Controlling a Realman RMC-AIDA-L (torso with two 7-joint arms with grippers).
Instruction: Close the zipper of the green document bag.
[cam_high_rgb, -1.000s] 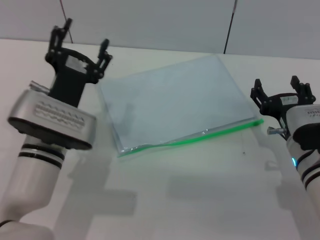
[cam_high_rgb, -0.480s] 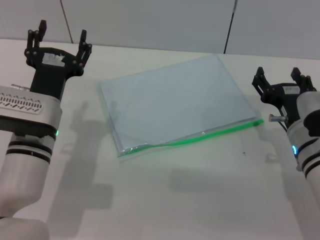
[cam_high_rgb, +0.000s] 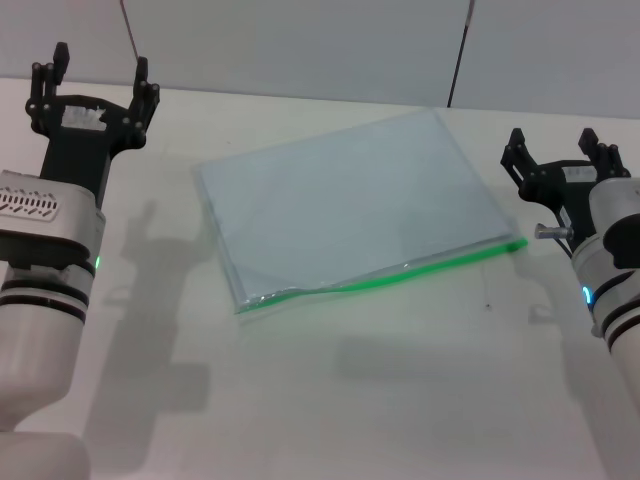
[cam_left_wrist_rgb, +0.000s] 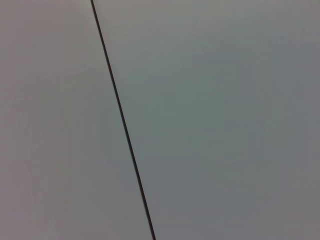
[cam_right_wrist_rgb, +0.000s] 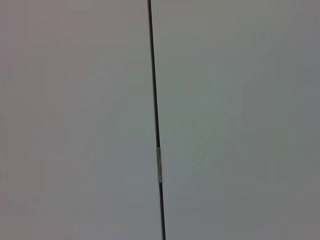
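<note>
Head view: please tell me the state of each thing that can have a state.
green document bag: lying flat on the table, untouched.
zipper: along the bag's near edge; closed or not, cannot tell.
left gripper: open, empty, left of the bag.
right gripper: open, empty, right of the bag.

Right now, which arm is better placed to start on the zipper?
Right, probably. The right gripper hangs open beside the zipper end at the green document bag corner. The left gripper, also open, sits off the bag's far side, away from the green edge.
</note>
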